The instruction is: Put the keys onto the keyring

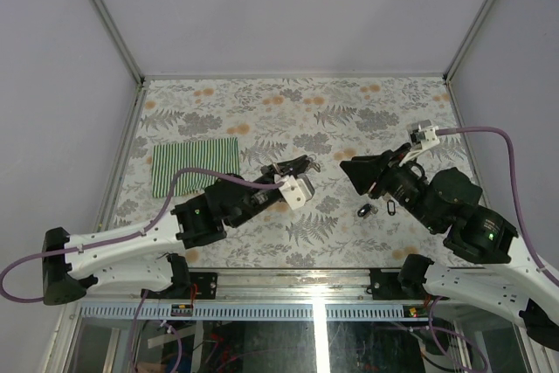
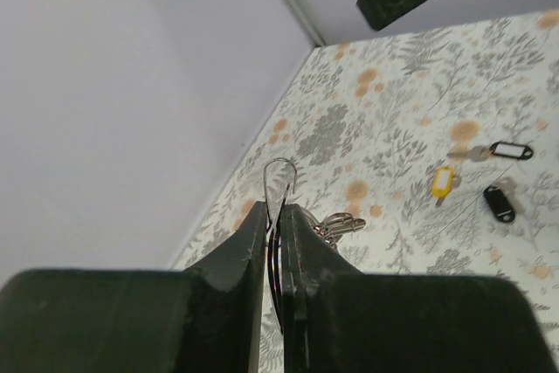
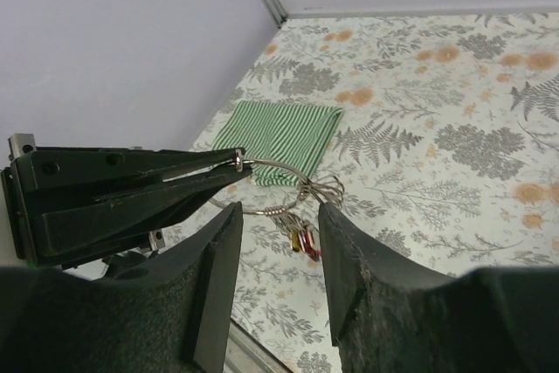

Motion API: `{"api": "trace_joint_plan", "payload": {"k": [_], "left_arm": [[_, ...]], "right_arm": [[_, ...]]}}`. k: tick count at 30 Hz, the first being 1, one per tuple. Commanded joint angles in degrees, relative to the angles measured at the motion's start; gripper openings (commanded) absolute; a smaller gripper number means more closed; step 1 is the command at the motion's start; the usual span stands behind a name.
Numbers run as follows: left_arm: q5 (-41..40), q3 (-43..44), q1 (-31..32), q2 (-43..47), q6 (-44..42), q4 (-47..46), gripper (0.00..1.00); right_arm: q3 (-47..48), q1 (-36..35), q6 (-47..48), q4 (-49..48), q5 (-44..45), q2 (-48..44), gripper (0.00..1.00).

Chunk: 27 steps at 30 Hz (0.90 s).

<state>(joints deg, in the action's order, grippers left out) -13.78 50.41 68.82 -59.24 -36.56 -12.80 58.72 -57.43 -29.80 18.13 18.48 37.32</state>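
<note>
The loose keys lie flat on the table near its front edge, just ahead of the right arm. One has a yellow tag and the others have black tags.

Past them, over the middle of the table, the left gripper is clamped on the keyring. It holds the wire loop in the air, standing out beyond the fingertips. The hung keys dangle from the loop, at least one red-headed. The right gripper faces the ring from close by, jaws apart and empty.

The likeliest trouble is the pinch on that fine wire. A push from the right gripper could twist the loop between the fingers or slide it out, dropping the ring and everything on it. The hung keys may swing across the loop and block the way in. I cannot tell where the ring's split lies, so a key might be offered to the wrong part of the wire. The loose keys are thin and flat, so fingertips coming down on them could skid them off or scrape the table. The two grippers are also near enough to knock together.

The table wears a print of grey ferns with orange blooms, busy enough to hide small metal. Farther back on the left lies a folded green-striped cloth. Plain pale walls close three sides, with metal posts at the far corners.
</note>
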Motion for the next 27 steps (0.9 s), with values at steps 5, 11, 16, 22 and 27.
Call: {"api": "trace_joint_plan", "payload": {"k": [5,11,16,22,27], "left_arm": [[-6.3,0.1,0.7,1.0,-7.8,0.1,0.00],[-6.8,-1.4,0.8,2.1,-11.3,0.0,0.00],[-6.3,-2.7,0.8,3.0,-12.5,-0.7,0.00],[-6.4,-1.6,0.8,3.0,-7.9,1.5,0.00],[-8.1,0.0,0.9,3.0,1.0,4.1,0.00]], "right_arm": [[0.1,-0.1,-0.1,3.0,5.3,-0.1,0.47],[-0.6,-0.1,-0.5,3.0,5.8,1.0,0.47],[-1.0,-0.1,-0.8,3.0,6.4,1.8,0.47],[-0.4,-0.1,-2.1,4.9,7.1,3.9,0.47],[1.2,-0.1,-3.6,8.3,8.3,6.3,0.48]]}}
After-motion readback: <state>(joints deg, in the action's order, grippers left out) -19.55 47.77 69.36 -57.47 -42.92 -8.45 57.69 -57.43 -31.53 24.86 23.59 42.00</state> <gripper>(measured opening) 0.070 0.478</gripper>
